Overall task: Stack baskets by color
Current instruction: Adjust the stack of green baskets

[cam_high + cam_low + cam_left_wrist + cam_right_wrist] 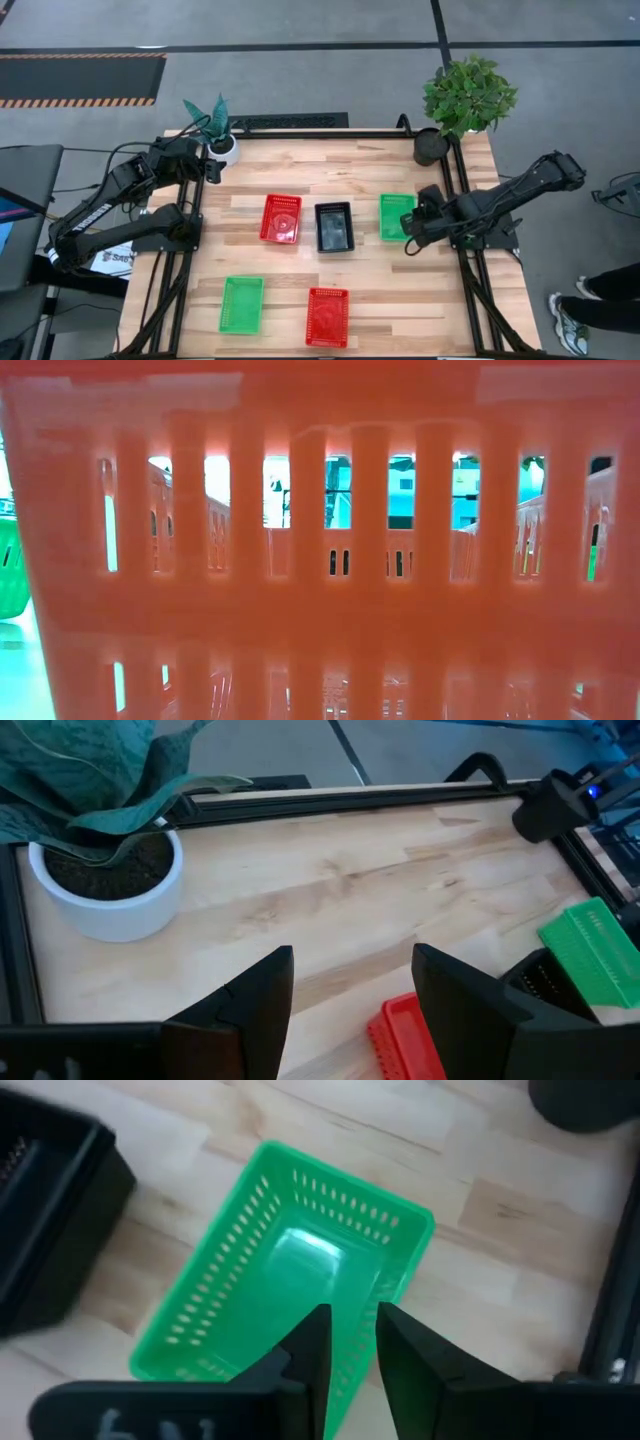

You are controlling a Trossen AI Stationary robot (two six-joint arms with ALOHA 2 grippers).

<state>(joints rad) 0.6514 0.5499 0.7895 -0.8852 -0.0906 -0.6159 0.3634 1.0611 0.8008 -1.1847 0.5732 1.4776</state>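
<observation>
Five baskets show on the table in the high view. A red basket, a black basket and a green basket stand in a row at mid-table. Another green basket and another red basket sit near the front edge. My right gripper is at the row's green basket, part open above its right side. My left gripper hangs open over the far left corner, with nothing between its fingers. My right gripper has nothing between its two fingers, both above the green basket. The fingers slant down from above on the table's right side. The basket is still on the table.
A white pot with a blue-green plant stands beside my left gripper, and a dark pot with a leafy plant stands at the far right corner. A black frame rail runs along the table's edges. The near red basket fills the low view.
</observation>
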